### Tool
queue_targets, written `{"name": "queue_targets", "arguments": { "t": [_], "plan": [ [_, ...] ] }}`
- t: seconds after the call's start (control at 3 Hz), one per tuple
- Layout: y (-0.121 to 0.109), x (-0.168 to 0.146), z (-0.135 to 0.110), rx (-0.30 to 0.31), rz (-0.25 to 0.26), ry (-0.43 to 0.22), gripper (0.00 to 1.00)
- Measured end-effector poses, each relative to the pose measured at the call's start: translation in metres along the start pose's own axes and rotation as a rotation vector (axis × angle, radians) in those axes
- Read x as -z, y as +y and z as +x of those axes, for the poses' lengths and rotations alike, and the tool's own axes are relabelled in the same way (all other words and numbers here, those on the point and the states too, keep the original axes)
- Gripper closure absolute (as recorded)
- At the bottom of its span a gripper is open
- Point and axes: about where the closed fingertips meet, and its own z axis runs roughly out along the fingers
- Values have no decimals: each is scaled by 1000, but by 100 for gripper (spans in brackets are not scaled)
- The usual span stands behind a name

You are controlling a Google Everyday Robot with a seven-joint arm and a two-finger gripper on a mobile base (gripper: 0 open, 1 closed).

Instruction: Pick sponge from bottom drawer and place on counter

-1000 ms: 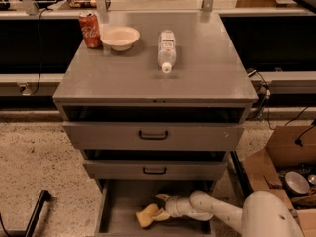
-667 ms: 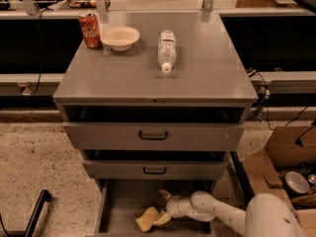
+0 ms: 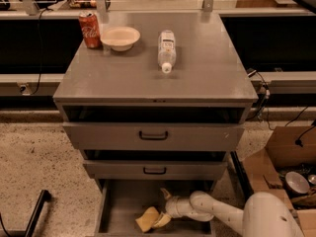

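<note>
The gripper [image 3: 164,207] is down inside the bottom drawer [image 3: 123,201], reaching in from the 3 o'clock side on a cream arm [image 3: 207,209]. Its jaws stand spread apart: one finger [image 3: 165,194] points up toward 12 o'clock, and the other lies low toward 7 o'clock, right against the sponge [image 3: 147,219]. Nothing is clamped between them.

The sponge, pale yellow, rests on the drawer's grey floor at the gripper's 8 o'clock, near the front edge of the tray and a little left of its middle. It touches the lower finger, while the upper finger is clear of it. The drawer itself is pulled well out, with bare floor showing toward 9 o'clock.

Above, at 12 o'clock from the gripper, the middle drawer [image 3: 155,170] and the top drawer [image 3: 153,135] each show a dark handle and stand slightly out.

On the counter [image 3: 148,83], a red soda can [image 3: 90,29] stands upright at the far left, toward 10 o'clock. A pale bowl [image 3: 120,37] sits just beside it on the right. A clear bottle [image 3: 167,50] lies on its side near the centre, its cap pointing toward the front.

Off at 3 o'clock from the cabinet sits a cardboard box [image 3: 281,152] on the speckled floor [image 3: 34,162].
</note>
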Motion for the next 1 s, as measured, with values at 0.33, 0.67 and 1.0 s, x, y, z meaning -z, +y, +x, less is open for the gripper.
{"name": "queue_targets", "arguments": {
  "t": [0.33,0.67,1.0],
  "plan": [
    [-1,-1,8,7,-6,17,7],
    [-1,-3,14,15,-17,31,25],
    [0,-6,18,27,-32,47,49]
  ]
}}
